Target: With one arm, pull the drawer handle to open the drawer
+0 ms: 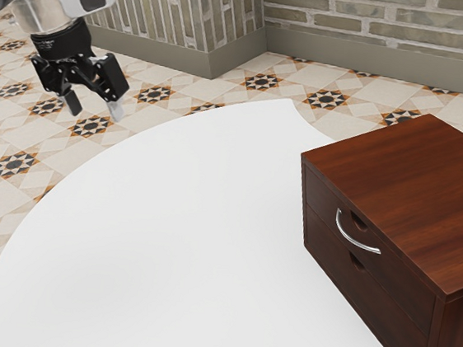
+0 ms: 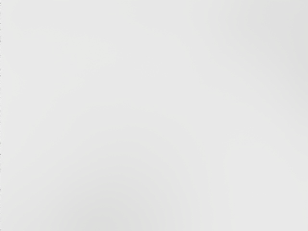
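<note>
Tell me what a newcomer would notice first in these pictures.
The dark wooden cabinet stands out at the exterior view's right on the round white table, with a curved silver handle on its front. High at that view's left hangs the black gripper, open and empty, far from the handle.

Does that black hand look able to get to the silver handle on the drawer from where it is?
Probably yes. The open hand hangs well to the exterior view's left of the handle, with just bare table between them, and the handle faces that side.
</note>
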`<state>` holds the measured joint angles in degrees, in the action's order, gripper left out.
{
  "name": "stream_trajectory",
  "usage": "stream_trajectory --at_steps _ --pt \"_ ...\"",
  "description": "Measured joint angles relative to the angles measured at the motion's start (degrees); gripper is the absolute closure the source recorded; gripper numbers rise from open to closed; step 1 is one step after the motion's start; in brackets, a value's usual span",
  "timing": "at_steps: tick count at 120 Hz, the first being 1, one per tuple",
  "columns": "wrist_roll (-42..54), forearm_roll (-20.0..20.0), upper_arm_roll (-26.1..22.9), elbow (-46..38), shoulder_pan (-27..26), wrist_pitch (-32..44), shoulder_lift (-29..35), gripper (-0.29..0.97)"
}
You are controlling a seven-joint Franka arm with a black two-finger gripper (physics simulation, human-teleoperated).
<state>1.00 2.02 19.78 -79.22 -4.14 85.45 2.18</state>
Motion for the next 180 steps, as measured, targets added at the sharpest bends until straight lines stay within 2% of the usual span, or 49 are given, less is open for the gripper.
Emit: stream_trajectory --at_steps 31,40,50,64,84,96,116,128,154,180 --pt "-0.08 -0.34 -0.28 1.09 1.42 -0.22 0.32 0.03" --pt "-0.82 -2.72 -2.81 7.62 2.43 -2.3 1.58 0.03" --pt "-3.57 -3.88 -6.55 10.21 1.42 -4.91 2.83 0.03" --pt "-12.53 -1.86 -11.27 10.91 -0.57 -7.19 3.01 0.03" --pt "-27.52 -0.45 -17.83 10.83 -0.45 -7.88 1.91 0.03" --pt "-34.81 -0.14 -19.06 10.57 -1.54 -7.84 1.11 0.03" --pt "-44.53 1.8 -21.09 10.19 -0.26 -7.43 -0.39 0.03" --pt "-49.15 2.5 -21.69 4.95 -0.54 -5.04 0.47 0.03" --pt "-56.91 5.34 -21.8 -14.39 -2.58 5.93 9.06 0.03" --pt "-62.43 6.95 -21.89 -24.01 -4.94 18.16 10.92 0.03"
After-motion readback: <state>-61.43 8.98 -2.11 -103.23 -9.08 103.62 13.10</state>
